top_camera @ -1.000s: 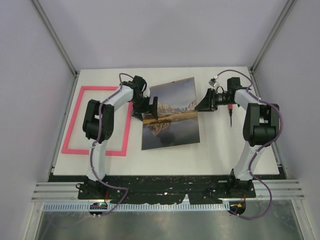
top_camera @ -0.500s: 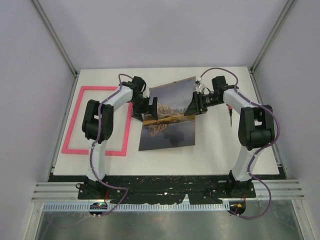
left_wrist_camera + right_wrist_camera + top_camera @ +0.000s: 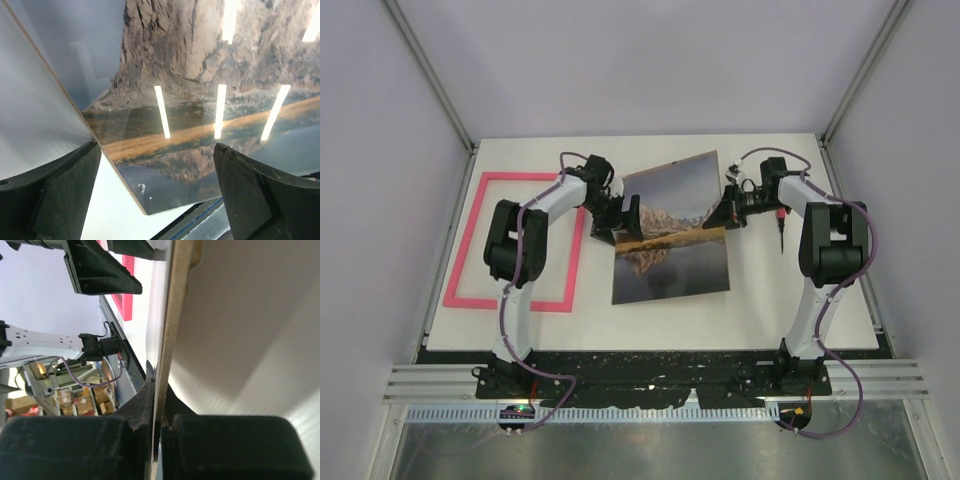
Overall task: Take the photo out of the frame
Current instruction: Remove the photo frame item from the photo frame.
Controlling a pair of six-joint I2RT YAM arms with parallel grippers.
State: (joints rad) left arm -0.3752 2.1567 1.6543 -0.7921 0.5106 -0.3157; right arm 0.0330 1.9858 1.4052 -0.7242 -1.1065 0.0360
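Right gripper [image 3: 729, 214] clamping shut on photo [image 3: 670, 240] at right edge; left gripper [image 3: 617, 222] gaping wide astride left edge. Photo seeming light, stiff, glossy, probably slipping easily; edge pinching looking safest.

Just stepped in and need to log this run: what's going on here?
The right gripper is shut on the right edge of the photo, holding it over the middle of the table. The left gripper is open, straddling the photo's left edge. The pink frame lies empty at the table's left, so the photo is already out of it.
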